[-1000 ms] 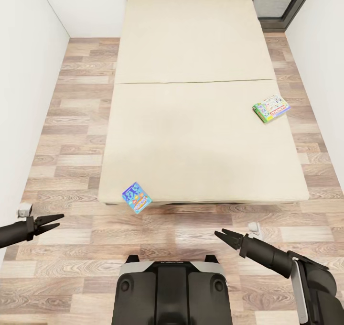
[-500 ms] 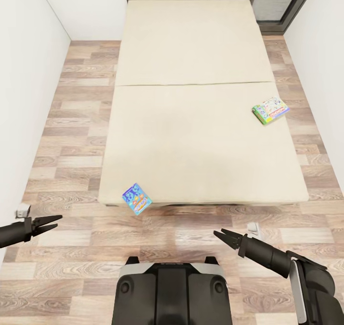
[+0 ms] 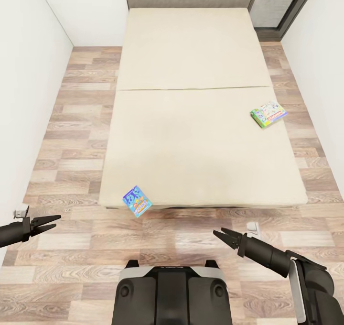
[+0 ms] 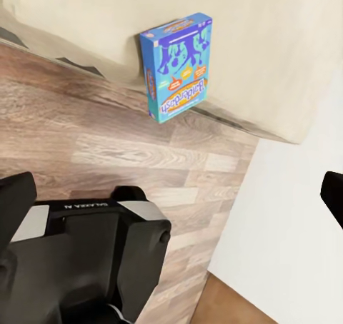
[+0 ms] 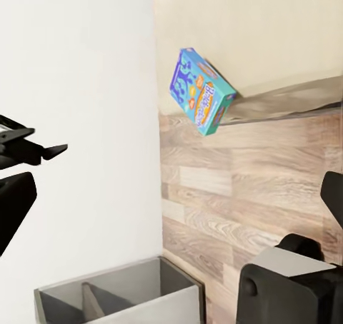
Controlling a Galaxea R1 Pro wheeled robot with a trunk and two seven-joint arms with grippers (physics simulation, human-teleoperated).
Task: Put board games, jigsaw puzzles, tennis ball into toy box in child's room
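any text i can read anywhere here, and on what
Blue game box: a curved title on its cover, reading "Balderdash".
Green-edged game box: a red band with print, too small to read.
Robot base: a small white line of letters, reading "GALAXEA".
Nothing else carries text.

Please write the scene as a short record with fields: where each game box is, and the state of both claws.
blue board game: at the near edge of the bed, overhanging the floor
green-edged board game: flat on the bed, near its right edge
left claw: open, empty, over the wood floor
right claw: open, empty, over the floor
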